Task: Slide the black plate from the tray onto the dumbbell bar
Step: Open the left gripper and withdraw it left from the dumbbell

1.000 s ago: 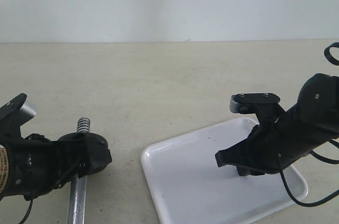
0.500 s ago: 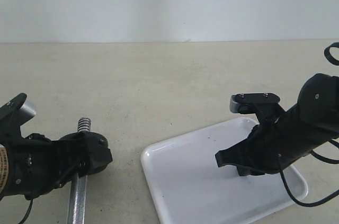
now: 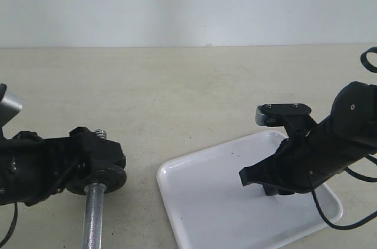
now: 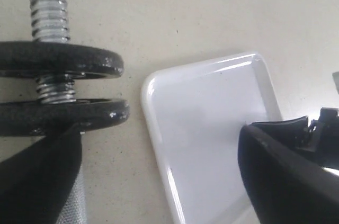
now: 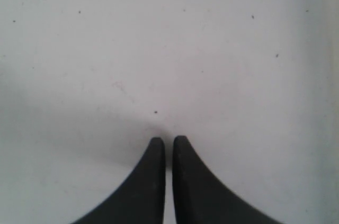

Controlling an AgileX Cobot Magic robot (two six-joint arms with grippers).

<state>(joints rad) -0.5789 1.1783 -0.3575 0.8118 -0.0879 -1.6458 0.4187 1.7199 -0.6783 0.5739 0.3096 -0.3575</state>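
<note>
The dumbbell bar (image 3: 93,219) lies on the table at the left, threaded end (image 4: 48,7) pointing away. Two black plates sit on that threaded end with a small gap between them: one nearer the tip (image 4: 58,60), one nearer the knurled middle (image 4: 63,115) (image 3: 99,178). I cannot tell which came from the tray. My left gripper (image 4: 159,139) (image 3: 109,163) is open wide beside the bar, holding nothing; one of its fingers (image 4: 37,181) sits next to the nearer plate. The white tray (image 3: 206,202) (image 4: 212,118) holds no plate. My right gripper (image 5: 168,140) (image 3: 246,176) hovers shut over it.
Bare beige table (image 3: 188,96) runs back to a pale wall (image 3: 188,2). The tray's far left corner lies close to the plates. A black cable (image 3: 330,216) from the right arm loops over the tray's right edge.
My left gripper has lifted a little. The bar has shifted slightly right. The right arm has not moved.
</note>
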